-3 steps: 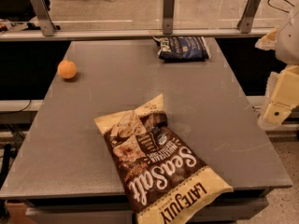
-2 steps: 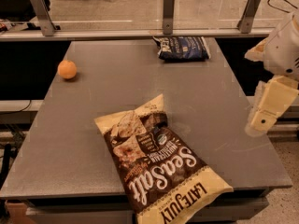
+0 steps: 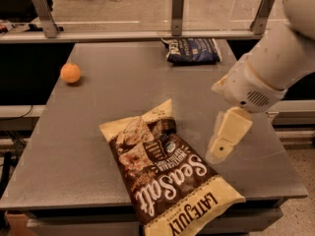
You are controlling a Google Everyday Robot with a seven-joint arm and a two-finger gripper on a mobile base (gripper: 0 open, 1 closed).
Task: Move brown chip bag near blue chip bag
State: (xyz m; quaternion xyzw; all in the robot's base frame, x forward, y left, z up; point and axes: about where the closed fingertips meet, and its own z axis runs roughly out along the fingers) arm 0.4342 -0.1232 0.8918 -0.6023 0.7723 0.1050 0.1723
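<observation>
The brown chip bag (image 3: 165, 168) lies flat at the front of the grey table (image 3: 123, 97), dark brown in the middle with cream ends, its "Sea Salt" script facing up and its lower end reaching the front edge. The blue chip bag (image 3: 192, 50) lies at the table's far edge, right of centre. My gripper (image 3: 220, 153) hangs from the white arm (image 3: 266, 68) on the right, just above the table, close beside the brown bag's right edge and apart from it. It holds nothing that I can see.
An orange (image 3: 71, 73) sits on the table's left side. A rail with metal posts (image 3: 178, 11) runs behind the table's far edge. The table's right edge is just right of the gripper.
The arm has swung in from the right edge of the view, down and to the left, bringing the gripper over the table next to the brown bag. The bags and the orange have not moved.
</observation>
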